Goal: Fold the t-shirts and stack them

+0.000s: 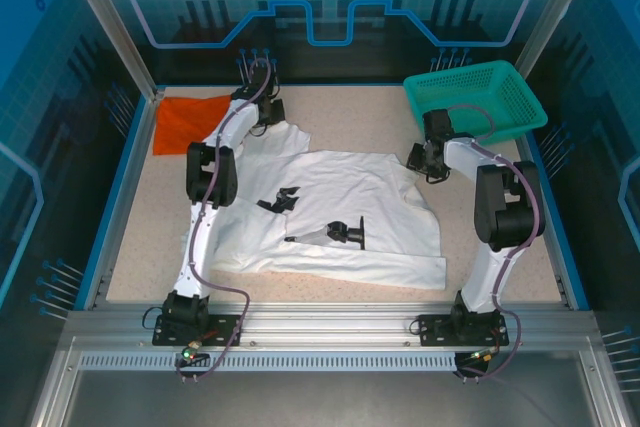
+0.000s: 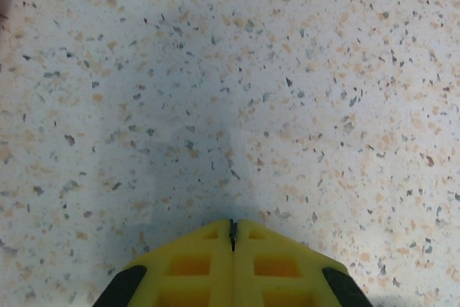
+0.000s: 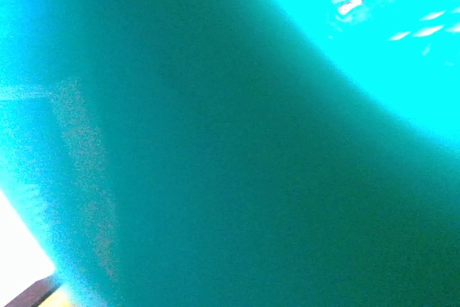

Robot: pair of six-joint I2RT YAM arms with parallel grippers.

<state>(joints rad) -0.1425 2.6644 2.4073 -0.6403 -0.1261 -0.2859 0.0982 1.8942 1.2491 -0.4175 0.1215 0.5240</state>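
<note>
Cloth of the white t-shirt [image 1: 350, 207] lies rumpled in the middle, black print showing. The orange-red t-shirt [image 1: 190, 119] sits folded far left. Left gripper [image 2: 231, 239] is closed, empty. Right gripper [image 1: 420, 159] is beside the teal basket [image 1: 520, 97], its jaws part open.

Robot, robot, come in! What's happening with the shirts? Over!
Left gripper shut, at far edge of white shirt. Right gripper beside teal basket, jaws part open. White shirt spread out, unfolded; orange-red shirt far left. Nothing stacked.
</note>
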